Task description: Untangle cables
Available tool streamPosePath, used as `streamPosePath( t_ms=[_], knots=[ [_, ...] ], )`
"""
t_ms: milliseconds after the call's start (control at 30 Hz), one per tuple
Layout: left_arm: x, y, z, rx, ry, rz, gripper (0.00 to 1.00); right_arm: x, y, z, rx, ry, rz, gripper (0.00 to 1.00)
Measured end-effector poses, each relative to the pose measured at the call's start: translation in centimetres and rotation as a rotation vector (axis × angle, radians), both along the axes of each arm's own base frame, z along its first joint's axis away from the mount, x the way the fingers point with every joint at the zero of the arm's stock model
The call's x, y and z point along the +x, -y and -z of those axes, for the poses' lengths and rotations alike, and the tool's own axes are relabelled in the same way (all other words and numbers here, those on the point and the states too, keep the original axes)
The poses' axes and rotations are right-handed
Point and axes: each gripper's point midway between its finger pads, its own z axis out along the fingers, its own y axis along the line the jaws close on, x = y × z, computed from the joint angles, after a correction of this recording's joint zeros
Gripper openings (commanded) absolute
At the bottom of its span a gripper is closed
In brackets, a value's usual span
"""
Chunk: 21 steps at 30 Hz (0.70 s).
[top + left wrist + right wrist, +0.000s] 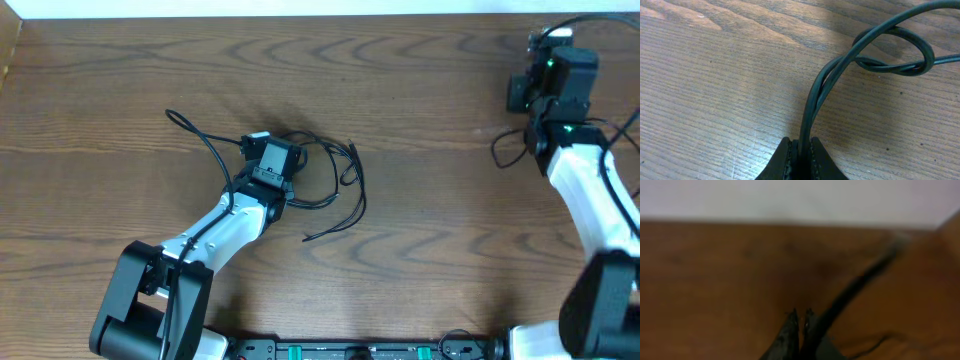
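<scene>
Left gripper [801,147]: clamped on two strands of the black cables [812,100], low over the wooden table [420,100].
- Cables sit near table centre. Loose ends trail toward 1 and 7 o'clock.
- From the jaws the strands rise to a crossed loop [927,55] at 2 o'clock. Pinching below the crossing likely anchors it so that the loop can be drawn open.

Right gripper [800,314]: fingers together, moving at the far 2 o'clock corner, well apart from the tangle.
- A blurred dark cord runs just beside it. Cannot tell whether it is pinched.
- The anchor needs a second pull, so the tangle looks unresolved.
</scene>
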Motion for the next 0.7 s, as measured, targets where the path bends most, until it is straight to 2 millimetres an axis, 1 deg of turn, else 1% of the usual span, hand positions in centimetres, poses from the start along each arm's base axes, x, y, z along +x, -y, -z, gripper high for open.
streamPosePath(
  t_ms=[100, 133, 200, 333, 400, 433, 467, 567, 633, 700],
  knots=[
    [0.0, 0.0, 0.0, 0.000, 0.000, 0.000, 0.08, -0.5, 1.1, 3.6, 0.050, -0.085, 0.056, 0.02],
    [0.0, 0.0, 0.0, 0.000, 0.000, 0.000, 0.08, -0.6, 1.6, 4.4, 0.068, -0.102, 0.077, 0.04],
    [0.0, 0.0, 0.0, 0.000, 0.000, 0.000, 0.08, -0.9, 2.7, 5.4, 0.109, -0.117, 0.131, 0.09],
    [0.0, 0.0, 0.0, 0.000, 0.000, 0.000, 0.08, -1.4, 4.9, 6.2, 0.175, -0.114, 0.233, 0.22],
    [0.0, 0.0, 0.0, 0.000, 0.000, 0.000, 0.08, -1.7, 5.9, 6.4, 0.198, -0.111, 0.275, 0.31],
    [0.0, 0.0, 0.0, 0.000, 0.000, 0.000, 0.09, -1.8, 6.1, 6.4, 0.200, -0.112, 0.281, 0.38],
    [0.0, 0.0, 0.0, 0.000, 0.000, 0.000, 0.09, -2.0, 6.4, 6.6, 0.208, -0.118, 0.295, 0.41],
    [0.0, 0.0, 0.0, 0.000, 0.000, 0.000, 0.09, -2.8, 6.6, 7.2, 0.242, -0.142, 0.334, 0.47],
    [0.0, 0.0, 0.0, 0.000, 0.000, 0.000, 0.09, -3.0, 6.8, 7.5, 0.267, -0.148, 0.361, 0.49],
    [0.0, 0.0, 0.0, 0.000, 0.000, 0.000, 0.09, -3.2, 7.0, 7.9, 0.293, -0.150, 0.393, 0.57]
  ],
)
